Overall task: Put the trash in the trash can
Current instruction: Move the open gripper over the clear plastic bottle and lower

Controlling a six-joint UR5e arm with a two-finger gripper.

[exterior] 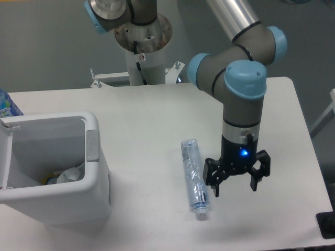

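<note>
A crushed clear plastic bottle (193,175) with a bluish label lies lengthwise on the white table, its cap end toward the front edge. My gripper (236,187) hangs open just to the right of the bottle's lower half, fingers pointing down, nothing between them. The big white trash can (95,172) stands at the left front of the table. Inside it, something white and crumpled (70,174) lies at the bottom.
A bright blue bottle (7,106) peeks in at the left edge behind the can. The arm's base column (142,57) rises behind the table's far edge. A dark object (327,225) sits at the front right corner.
</note>
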